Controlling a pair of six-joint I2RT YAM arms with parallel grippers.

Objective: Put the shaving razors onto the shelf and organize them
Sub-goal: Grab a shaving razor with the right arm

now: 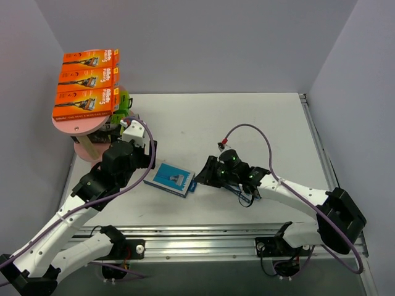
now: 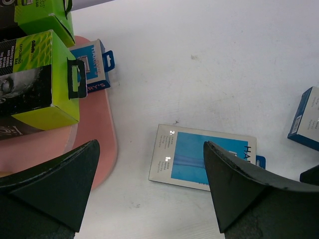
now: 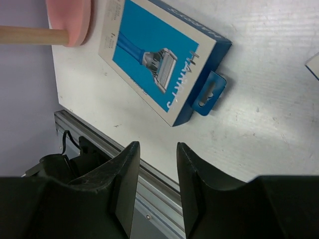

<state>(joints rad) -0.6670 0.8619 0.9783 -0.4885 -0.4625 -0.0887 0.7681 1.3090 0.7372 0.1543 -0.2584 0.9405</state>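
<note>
The pink shelf [image 1: 77, 127] stands at the far left. Three orange razor packs [image 1: 86, 77] lie on its top board. Lime-green-and-black packs [image 2: 45, 79] and a blue pack [image 2: 92, 64] sit on a lower pink board [image 2: 102, 129]. My left gripper [image 1: 141, 143] hangs wide open and empty beside the shelf, above a blue-and-grey pack [image 2: 204, 157] lying flat on the table. Another blue pack [image 1: 170, 179] lies mid-table. My right gripper [image 1: 202, 176] is part open and empty just right of it, and its fingers [image 3: 129, 164] sit short of the pack's [image 3: 159, 59] hang tab.
A metal rail [image 1: 203, 231] runs along the near table edge, close under the right gripper. The shelf's foot and a wooden dowel [image 3: 30, 35] show at the right wrist view's top left. Grey walls enclose the table on three sides.
</note>
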